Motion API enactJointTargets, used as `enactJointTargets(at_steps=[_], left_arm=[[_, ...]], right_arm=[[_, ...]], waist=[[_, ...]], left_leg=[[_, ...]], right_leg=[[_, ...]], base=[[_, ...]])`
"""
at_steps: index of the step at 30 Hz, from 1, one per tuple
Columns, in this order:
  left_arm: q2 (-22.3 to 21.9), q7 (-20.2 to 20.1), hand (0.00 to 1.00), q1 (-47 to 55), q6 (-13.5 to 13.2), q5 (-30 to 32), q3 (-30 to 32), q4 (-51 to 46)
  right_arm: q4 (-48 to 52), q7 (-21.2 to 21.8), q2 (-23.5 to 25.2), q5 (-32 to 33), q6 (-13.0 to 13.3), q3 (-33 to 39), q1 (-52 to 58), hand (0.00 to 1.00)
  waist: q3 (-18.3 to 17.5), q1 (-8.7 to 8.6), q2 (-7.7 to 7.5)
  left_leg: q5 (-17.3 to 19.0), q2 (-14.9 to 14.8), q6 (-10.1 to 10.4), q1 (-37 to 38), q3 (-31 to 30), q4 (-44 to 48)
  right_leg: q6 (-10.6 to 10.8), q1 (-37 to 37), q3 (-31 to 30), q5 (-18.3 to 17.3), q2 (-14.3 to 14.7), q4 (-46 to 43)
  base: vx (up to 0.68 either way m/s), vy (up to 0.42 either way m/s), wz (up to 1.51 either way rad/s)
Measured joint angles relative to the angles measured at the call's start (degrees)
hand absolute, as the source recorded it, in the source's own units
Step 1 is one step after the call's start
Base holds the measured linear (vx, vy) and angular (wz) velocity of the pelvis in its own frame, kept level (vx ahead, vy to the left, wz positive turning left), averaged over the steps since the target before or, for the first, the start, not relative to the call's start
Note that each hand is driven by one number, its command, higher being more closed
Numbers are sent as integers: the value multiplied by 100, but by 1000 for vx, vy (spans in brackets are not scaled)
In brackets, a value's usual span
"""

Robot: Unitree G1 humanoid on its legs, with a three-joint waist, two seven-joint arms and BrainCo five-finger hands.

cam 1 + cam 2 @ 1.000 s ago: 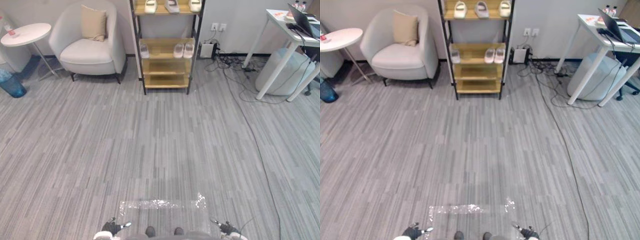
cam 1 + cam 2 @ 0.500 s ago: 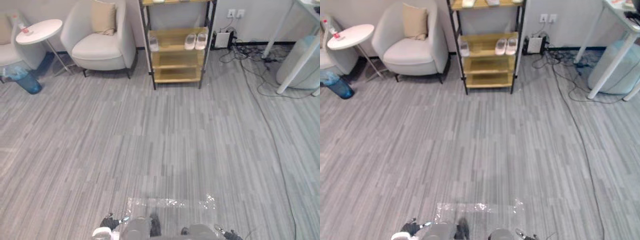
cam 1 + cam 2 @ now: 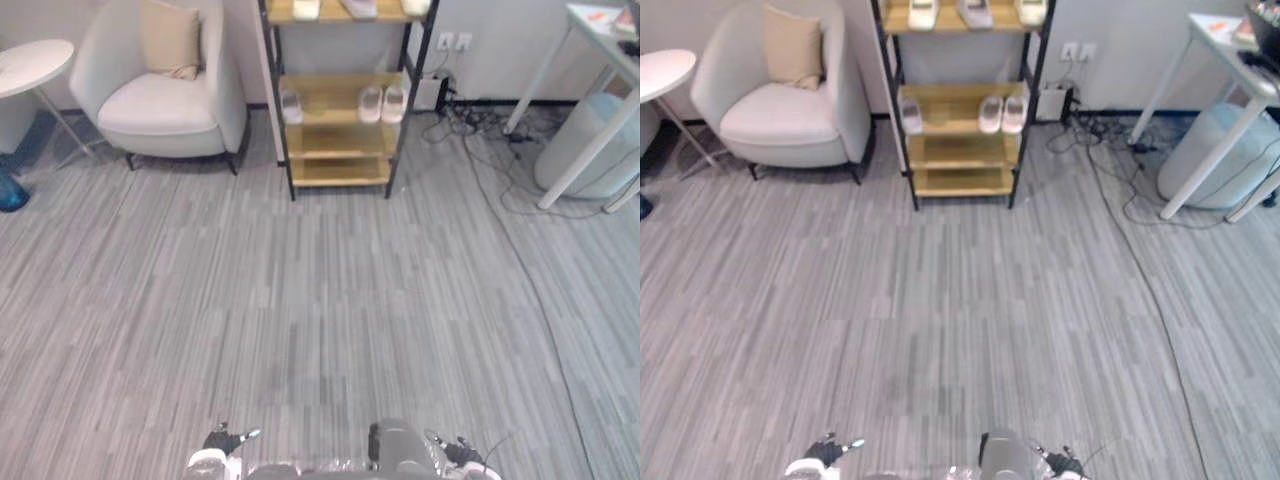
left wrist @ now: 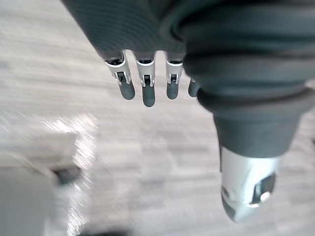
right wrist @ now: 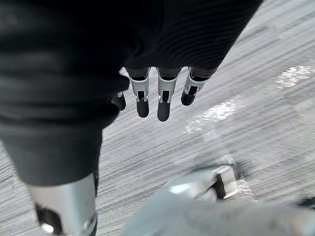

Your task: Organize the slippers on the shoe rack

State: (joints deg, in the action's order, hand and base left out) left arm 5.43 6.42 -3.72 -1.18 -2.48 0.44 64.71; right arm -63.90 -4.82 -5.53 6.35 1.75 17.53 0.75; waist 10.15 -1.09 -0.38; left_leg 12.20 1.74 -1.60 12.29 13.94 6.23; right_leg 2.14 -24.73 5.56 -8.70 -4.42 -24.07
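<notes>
Slippers were noted on the upper and middle shelves of the shoe rack, set beside an armchair at the far wall, while the left hand and right hand were held low over the floor, fingers loosely straight, empty.

Right hand hung loose over grey striped carpet.

The dark ribbed cover took up the upper part of the view, and from under its edge the silver fingers with dark tips pointed down in a row, straight and slightly apart, clasping nothing. The thumb stood apart from them, its silver casing reaching out from the cover's thick end, also free of any object. Past the fingertips lay the carpet, its narrow light and dark grey stripes running slantwise. A glossy strip on the carpet caught the light beside the fingertips, with another bright patch further off.
</notes>
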Motion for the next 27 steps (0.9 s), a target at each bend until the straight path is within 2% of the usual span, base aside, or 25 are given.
enactJointTargets(at_steps=[1,2,3,4,5,6,7,8,10,11,12,14,15,16,17,18,19,20,21,22,23,24,25,26,27], left_arm=[[-66,-7,0,-5,-16,1,-4,3],[-182,-12,0,-15,-27,2,7,39],[-310,-48,0,-1,-57,5,30,87],[-345,-48,0,-4,-55,8,116,98],[-396,-46,0,-5,-55,10,238,97],[-486,-45,0,8,-52,11,484,58],[-556,-45,0,23,-47,9,656,-4],[-645,-45,0,81,-45,8,807,-124],[-701,-54,0,93,-69,4,845,-372],[-695,-51,0,96,-68,3,846,-464],[-693,-51,0,103,-72,3,852,-494],[-701,-50,0,109,-88,-2,862,-587],[-703,-49,0,117,-87,-1,842,-580],[-707,-48,0,147,-99,4,812,-577],[-695,-43,0,131,-91,6,699,-556],[-692,-42,0,115,-85,4,662,-547],[-637,-39,0,129,-88,11,632,-463],[-559,-43,0,144,-81,14,626,-395],[-486,-44,0,137,-73,20,573,-308],[-432,-41,0,134,-75,27,503,-259],[-362,-49,0,105,-62,46,379,-125],[-319,-44,0,108,-53,71,230,-88],[-309,-45,0,96,-34,70,176,-51],[-302,-41,0,65,8,69,61,34],[-305,-41,0,45,42,65,19,68]], right_arm=[[-24,0,14,5,-1,4,50,0],[-73,-3,-51,8,-2,25,46,0],[-81,-18,-116,20,-6,46,9,0],[-72,-16,-116,35,-9,78,-36,0],[-71,-15,-106,38,-10,138,-24,0],[-36,-19,-80,43,-19,203,64,0],[46,-21,-64,53,-21,173,166,0],[174,-27,0,63,-23,26,271,0],[341,-50,-5,71,-14,-151,321,0],[429,-57,-6,97,-16,-256,324,0],[448,-58,14,102,-11,-240,316,0],[449,-70,75,104,-22,-188,237,0],[445,-66,66,104,-22,-126,232,0],[427,-55,113,105,-19,28,191,0],[358,-55,72,100,-19,41,143,0],[262,-56,34,99,-19,49,142,0],[157,-58,26,86,-53,55,154,0],[109,-57,67,79,-60,63,210,0],[6,-46,76,72,-56,99,291,0],[-29,-34,88,58,-70,149,292,0],[-103,-24,100,43,-73,232,300,0],[-232,-26,101,39,-83,259,274,0],[-237,-26,102,35,-96,255,263,0],[-225,-14,76,30,-91,252,225,0],[-213,-8,8,31,-84,238,204,0]], waist=[[-14,-58,-129],[28,-124,3],[-4,-69,216],[17,-82,235],[22,-86,249],[30,-114,262],[33,-122,257],[61,-68,203],[77,71,178],[78,117,153],[60,125,131],[37,207,138],[16,208,153],[-12,247,207],[-86,300,322],[-119,346,371],[-209,425,288],[-353,419,155],[-435,347,-51],[-467,313,-151],[-483,240,-218],[-463,147,-226],[-433,126,-190],[-338,133,-92],[-286,117,-8]], left_leg=[[98,47,167,133,-163,-20],[188,-41,317,268,-288,-33],[97,-233,498,284,-351,-6],[-59,-239,752,286,-355,111],[-155,-257,907,228,-357,347],[-320,-363,990,-37,-382,1290],[-577,-494,986,-358,-372,2226],[-770,-775,907,-848,-337,3515],[-400,-1177,591,-1592,-4,4844],[-205,-1298,552,-1960,130,4922],[-79,-1329,547,-2151,223,4773],[102,-1190,482,-2565,632,3570],[53,-1008,554,-2594,585,2792],[-185,-783,763,-2624,416,1422],[-380,-704,844,-2789,238,867],[-602,-694,799,-2901,96,775],[-990,-558,420,-2864,-58,817],[-1120,-303,151,-2785,-121,777],[-1082,-93,44,-2625,-70,788],[-1017,13,28,-2523,-14,781],[-838,133,-69,-2284,-6,794],[-717,196,-166,-1993,-100,741],[-650,207,-216,-1776,-183,658],[-628,177,-237,-1203,-318,318],[-628,120,-238,-864,-375,84]], right_leg=[[-41,92,-85,922,17,652],[-195,128,-102,1142,109,496],[-313,46,-79,897,243,224],[-379,-5,-92,667,246,-25],[-434,38,-78,517,249,-132],[-476,311,18,287,247,-150],[-517,582,45,175,244,-105],[-571,932,69,27,255,54],[-701,1423,27,-297,349,154],[-704,1644,4,-422,355,206],[-682,1736,2,-471,339,248],[-574,2112,-164,-685,329,390],[-513,2231,-209,-732,319,496],[-475,2370,-364,-771,357,684],[-427,2444,-483,-796,469,860],[-360,2494,-565,-848,514,917],[-247,2527,-787,-1074,449,822],[-85,2577,-940,-1267,252,576],[112,2455,-1020,-1446,86,65],[293,2291,-1062,-1486,-21,-422],[910,1954,-1094,-1281,-127,-1544],[1247,1658,-1046,-1060,-194,-2448],[1085,1524,-962,-1061,-201,-2908],[606,1375,-758,-1174,-197,-3321],[377,1262,-582,-1269,-201,-3321]], base=[[416,-154,36],[508,-171,9],[498,-168,-15],[484,-160,-22],[471,-202,4],[461,-203,19],[526,-214,27],[300,-116,15],[321,-137,-6],[339,-130,-10],[303,-67,-17],[306,2,-27],[341,62,-38],[395,108,-53],[425,139,-67],[498,210,-86],[570,248,-78],[723,258,-69],[617,174,-32],[586,137,-9],[578,139,20],[571,133,36],[660,106,32],[519,52,13],[597,21,-1]])
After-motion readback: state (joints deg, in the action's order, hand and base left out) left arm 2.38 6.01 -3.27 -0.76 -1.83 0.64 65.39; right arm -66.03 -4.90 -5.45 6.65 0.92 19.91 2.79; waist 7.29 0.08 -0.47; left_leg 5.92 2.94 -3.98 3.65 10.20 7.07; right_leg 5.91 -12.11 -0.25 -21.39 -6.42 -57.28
